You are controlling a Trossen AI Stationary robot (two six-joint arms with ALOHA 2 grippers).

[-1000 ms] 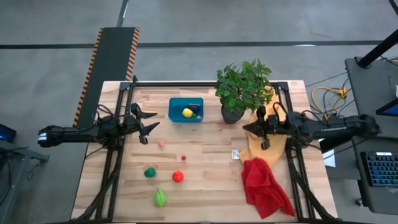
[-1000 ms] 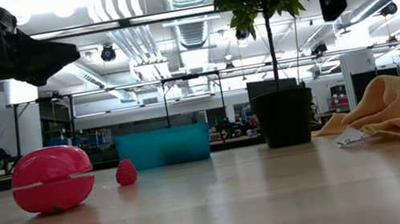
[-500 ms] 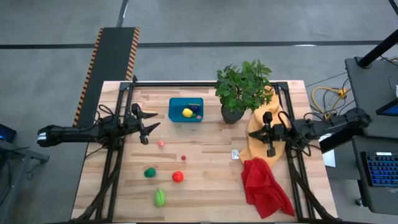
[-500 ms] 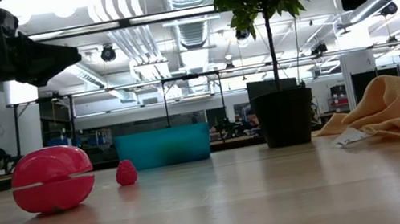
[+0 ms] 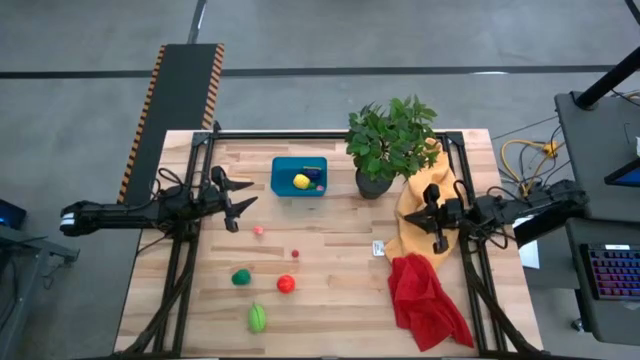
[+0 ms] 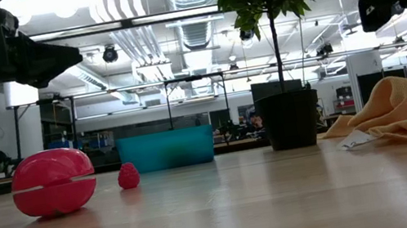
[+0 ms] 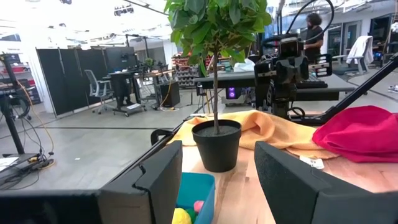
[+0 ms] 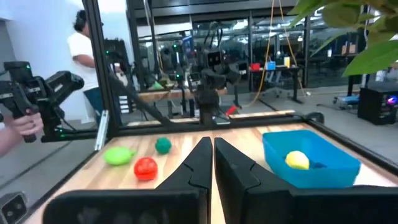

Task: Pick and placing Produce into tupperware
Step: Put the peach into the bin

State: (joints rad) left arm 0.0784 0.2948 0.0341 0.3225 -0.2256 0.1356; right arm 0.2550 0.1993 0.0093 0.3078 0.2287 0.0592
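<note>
Teal container (image 5: pixel 299 177): several pieces inside. Bench (image 5: pixel 330 300): five loose pieces. Left end effector (image 5: pixel 243 201) open; right end effector (image 5: pixel 411 215) closed, empty. Both wrist views show a person.

No legible text, labels, brands or numbers in any view. Small white tag (image 5: pixel 379 248) on the wooden bench (image 5: pixel 330 300): markings unreadable.

Table (image 5: pixel 330 310): pale wood planks.
Far side: teal tupperware (image 5: pixel 290 189), potted plant (image 5: pixel 388 145).
Right: yellow cloth (image 5: pixel 415 215), red cloth (image 5: pixel 425 300).
Middle–near: produce (image 5: pixel 258 318) — scattered.
</note>
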